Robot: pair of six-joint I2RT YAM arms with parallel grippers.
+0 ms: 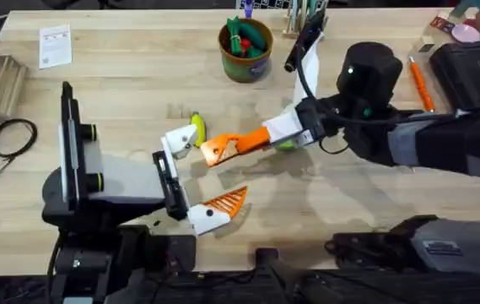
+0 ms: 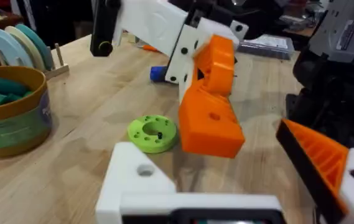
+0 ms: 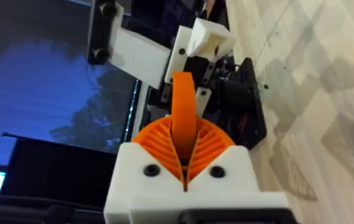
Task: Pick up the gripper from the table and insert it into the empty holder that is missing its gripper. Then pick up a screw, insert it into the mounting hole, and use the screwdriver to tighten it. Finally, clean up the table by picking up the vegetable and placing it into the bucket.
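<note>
My right gripper [image 1: 246,143] reaches in from the right and is shut on the orange ribbed gripper [image 3: 183,109], which stands up between its pads [image 3: 164,146]. The wedge's tip is close below the empty white holder [image 3: 206,38] of the left arm. My left gripper [image 1: 199,173] is open: the bare holder [image 1: 177,140] on one side, an orange-padded finger [image 1: 224,203] on the other. The yellow vegetable [image 1: 196,128] lies just beyond the holder. The olive bucket [image 1: 245,51] stands at the back. A blue end of the screwdriver [image 2: 158,73] peeks from behind the right gripper.
A green holed disc [image 2: 153,132] lies on the table under the right gripper. The bucket holds green and red toy vegetables [image 1: 241,38]. An orange pen [image 1: 419,84] and a black case [image 1: 476,72] lie at the back right. A coiled cable [image 1: 12,135] is at the left.
</note>
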